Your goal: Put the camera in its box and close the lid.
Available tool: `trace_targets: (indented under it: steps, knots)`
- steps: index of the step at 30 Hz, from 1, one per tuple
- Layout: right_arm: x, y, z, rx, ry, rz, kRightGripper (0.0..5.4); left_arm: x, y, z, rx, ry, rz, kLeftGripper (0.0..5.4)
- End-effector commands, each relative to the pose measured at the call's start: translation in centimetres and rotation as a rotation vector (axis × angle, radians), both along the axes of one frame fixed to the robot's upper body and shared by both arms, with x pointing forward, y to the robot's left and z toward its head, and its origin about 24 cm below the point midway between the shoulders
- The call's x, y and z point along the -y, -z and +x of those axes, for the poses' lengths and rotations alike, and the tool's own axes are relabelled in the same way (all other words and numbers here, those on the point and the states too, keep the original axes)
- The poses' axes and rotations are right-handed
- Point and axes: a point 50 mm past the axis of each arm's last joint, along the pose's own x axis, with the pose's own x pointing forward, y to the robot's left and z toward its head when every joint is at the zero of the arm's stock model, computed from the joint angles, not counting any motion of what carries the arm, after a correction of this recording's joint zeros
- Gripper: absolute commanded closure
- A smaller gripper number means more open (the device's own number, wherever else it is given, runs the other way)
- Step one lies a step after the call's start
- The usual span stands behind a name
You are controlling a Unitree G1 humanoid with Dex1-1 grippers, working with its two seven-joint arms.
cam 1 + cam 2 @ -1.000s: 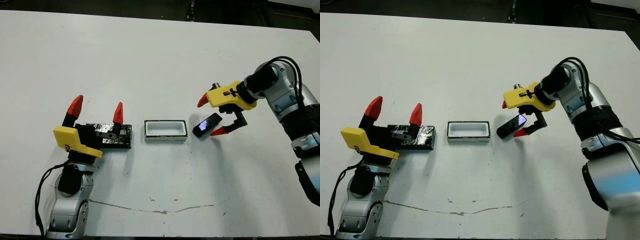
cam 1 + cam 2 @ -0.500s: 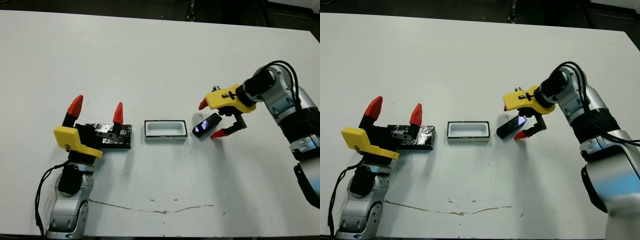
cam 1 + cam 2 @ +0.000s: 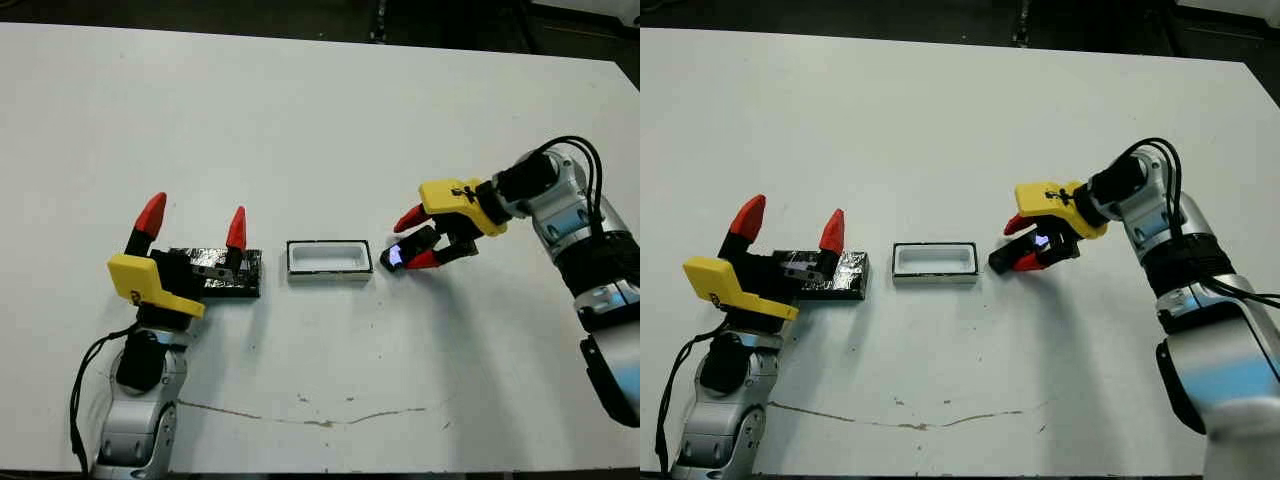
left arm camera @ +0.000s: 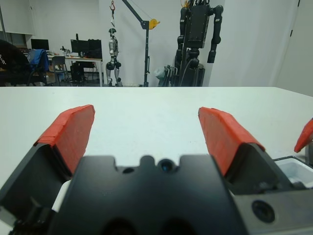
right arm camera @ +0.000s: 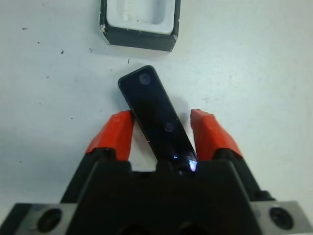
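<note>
While the right gripper (image 5: 164, 129) straddles the camera (image 5: 155, 111), fingers narrowed but not clamped, that glossy, stiff, light bar probably slips; grip its long edges.

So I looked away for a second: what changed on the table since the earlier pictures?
The right gripper came down around the slim black glossy camera, a red finger now on either side; whether it grips is unclear. The white-rimmed shallow box, the crinkled black lid and the open left gripper stayed put.
</note>
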Motion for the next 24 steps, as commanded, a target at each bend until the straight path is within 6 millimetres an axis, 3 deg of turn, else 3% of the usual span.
trace_targets:
  steps: [1, 6, 11, 16, 24]
  knots:
    - [0.2, 1.9, -0.6, -0.048, 0.009, -0.037, 3.02, -0.1, 0.5, -0.2, -0.025, -0.008, 0.004, 0.00]
    - [0.3, 1.7, -0.6, -0.067, 0.003, -0.062, 3.69, -0.1, 0.5, -0.2, -0.024, -0.014, 0.005, 0.00]
    - [0.4, 1.3, -0.6, -0.072, -0.001, -0.100, 3.72, 0.0, 0.4, -0.2, -0.024, -0.020, 0.018, 0.00]
    - [0.5, -0.3, -0.3, 0.038, -0.006, -0.111, 3.72, 0.0, 0.4, -0.2, -0.022, -0.016, 0.012, 0.00]
    - [1.2, -4.1, 0.7, 0.112, 0.206, 0.218, 3.72, 0.1, 0.5, -0.2, -0.028, -0.015, 0.000, 0.00]
